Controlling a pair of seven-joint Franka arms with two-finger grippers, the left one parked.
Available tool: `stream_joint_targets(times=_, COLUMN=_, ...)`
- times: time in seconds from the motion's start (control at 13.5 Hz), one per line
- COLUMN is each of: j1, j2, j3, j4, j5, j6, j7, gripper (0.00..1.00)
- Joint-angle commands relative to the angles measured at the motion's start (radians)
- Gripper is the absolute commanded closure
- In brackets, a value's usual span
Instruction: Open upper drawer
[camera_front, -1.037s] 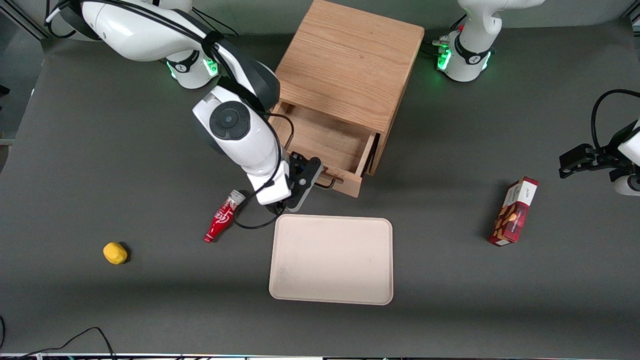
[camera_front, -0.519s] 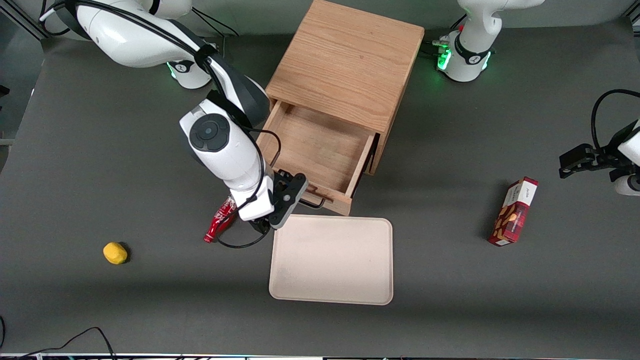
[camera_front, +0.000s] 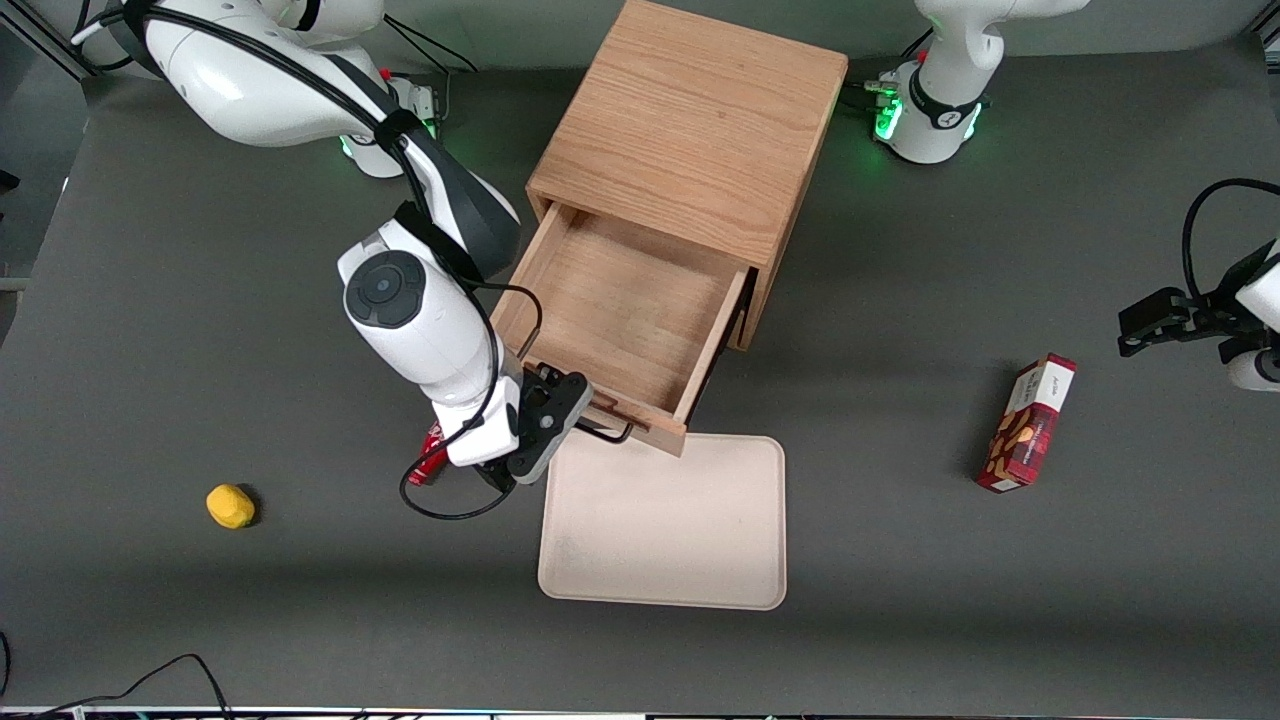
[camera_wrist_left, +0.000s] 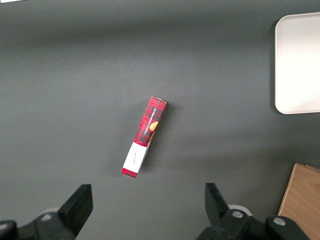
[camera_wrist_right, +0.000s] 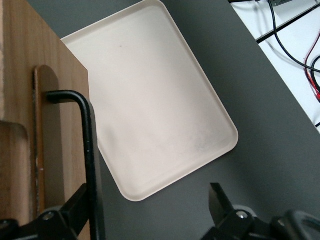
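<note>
The upper drawer (camera_front: 620, 310) of the light oak cabinet (camera_front: 690, 130) stands pulled far out, and its inside is bare. Its thin black wire handle (camera_front: 612, 432) is on the drawer front, which overhangs the tray's edge. My right gripper (camera_front: 580, 412) is at that handle, nearer the front camera than the cabinet. In the right wrist view the gripper (camera_wrist_right: 147, 205) is open, its jaws wide apart. The handle (camera_wrist_right: 89, 150) runs between the fingers, against one finger (camera_wrist_right: 75, 207). The drawer front (camera_wrist_right: 30, 100) lies beside it. The bottom drawer is hidden.
A beige tray (camera_front: 665, 520) lies in front of the drawer; it also shows in the right wrist view (camera_wrist_right: 150, 100). A red bottle (camera_front: 432, 460) lies partly under my arm. A yellow lump (camera_front: 230, 505) lies toward the working arm's end. A red box (camera_front: 1028, 423) lies toward the parked arm's end.
The drawer has slid farther out toward the front camera. My gripper moved with its handle. The drawer front now overlaps the tray's edge, and the arm covers more of the bottle.
</note>
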Motion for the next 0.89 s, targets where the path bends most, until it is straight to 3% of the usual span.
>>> stream_joint_targets(times=0.0, j1=0.022, j2=0.025, j3=-0.081, j4=0.032, j5=-0.056, j6=0.079, j7=-0.005, gripper=0.0)
stream_joint_targets(times=0.52, j1=0.022, j2=0.025, j3=-0.08, j4=0.046, j5=-0.035, j6=0.078, j7=-0.011, gripper=0.0)
stream_joint_targets(times=0.74, j1=0.021, j2=0.001, j3=-0.075, j4=0.043, j5=0.054, j6=0.078, j7=0.039, gripper=0.0)
stream_joint_targets(times=0.81, j1=0.019, j2=-0.015, j3=-0.075, j4=0.042, j5=0.128, j6=0.075, j7=0.036, gripper=0.0)
